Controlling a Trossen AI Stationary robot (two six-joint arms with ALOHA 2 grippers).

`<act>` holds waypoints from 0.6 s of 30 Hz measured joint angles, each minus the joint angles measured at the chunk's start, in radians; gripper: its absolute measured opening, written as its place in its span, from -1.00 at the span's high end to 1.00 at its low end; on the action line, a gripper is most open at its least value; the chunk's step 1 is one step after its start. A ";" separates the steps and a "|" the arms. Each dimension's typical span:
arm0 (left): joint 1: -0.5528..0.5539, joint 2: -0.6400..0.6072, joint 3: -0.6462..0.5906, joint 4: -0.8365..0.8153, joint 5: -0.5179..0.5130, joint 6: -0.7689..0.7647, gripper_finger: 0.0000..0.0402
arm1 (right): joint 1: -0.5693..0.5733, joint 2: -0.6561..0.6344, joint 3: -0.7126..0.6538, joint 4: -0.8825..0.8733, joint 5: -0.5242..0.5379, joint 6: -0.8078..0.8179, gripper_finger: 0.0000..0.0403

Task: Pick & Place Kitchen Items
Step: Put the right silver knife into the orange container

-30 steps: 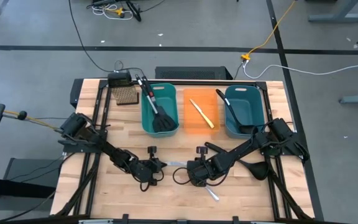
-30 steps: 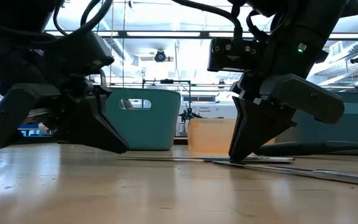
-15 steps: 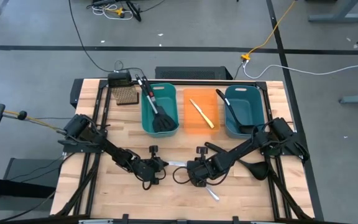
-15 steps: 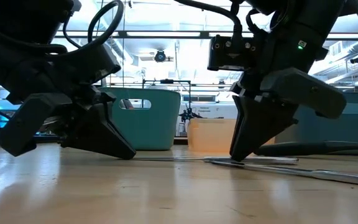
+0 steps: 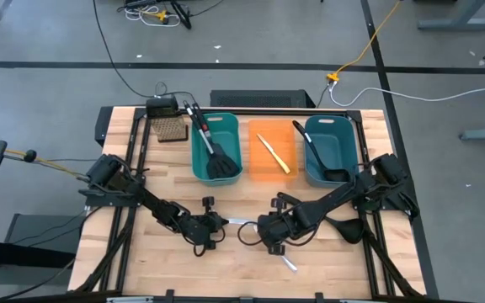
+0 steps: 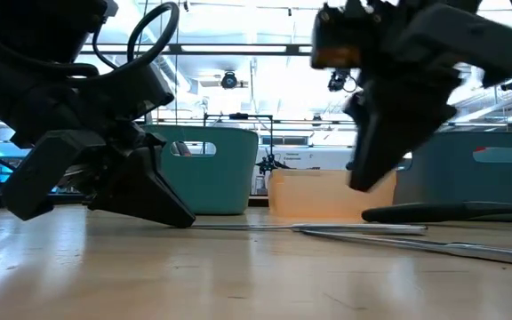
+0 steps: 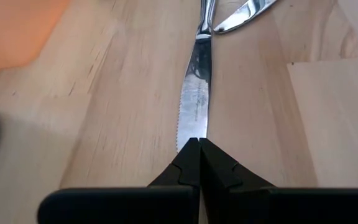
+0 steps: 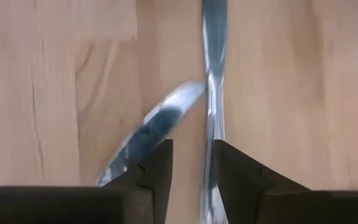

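Observation:
A silver knife (image 5: pixel 238 221) lies flat on the wooden table between my two grippers. My left gripper (image 7: pixel 199 149) is shut with its tips at that knife's blade tip. My right gripper (image 8: pixel 191 168) hangs open above the table (image 6: pixel 372 178), over the knife's handle end (image 8: pixel 213 93) and over a second silver knife (image 8: pixel 154 130) that lies slanting beside it. In the left teal bin (image 5: pixel 199 156) stand black spatulas (image 5: pixel 217 160). A yellow-handled knife (image 5: pixel 274 153) lies in the orange bin (image 5: pixel 259 164). One ladle (image 5: pixel 314 151) is in the right teal bin (image 5: pixel 335 135). My left gripper meets the silver knife at the tip of its blade (image 7: pixel 190 134), coming in low and slanting down along the knife from the table's left. Whether the tip is pinched between the shut fingers or lies under them, I cannot tell. The knife lies flat on the table.
A black ladle (image 5: pixel 343 227) lies on the table near the right edge, under my right arm. A brown perforated block (image 5: pixel 171 130) sits at the far left corner beside the left teal bin. The three bins stand in a row along the far edge.
My right gripper has risen from the knife on the table and now hangs clear above it, tipped a little; the knife stays flat where it was. My left gripper has kept its place at the blade tip.

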 joint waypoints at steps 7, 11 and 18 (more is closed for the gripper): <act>0.039 -0.002 -0.033 0.018 0.072 -0.095 0.99 | 0.001 0.000 0.000 -0.134 -0.027 0.080 0.37; 0.048 -0.002 -0.055 0.045 0.081 -0.114 0.99 | 0.001 0.000 0.000 -0.135 -0.063 0.079 0.36; 0.051 -0.002 -0.059 0.051 0.090 -0.114 0.99 | -0.003 0.000 0.000 -0.152 -0.122 0.089 0.36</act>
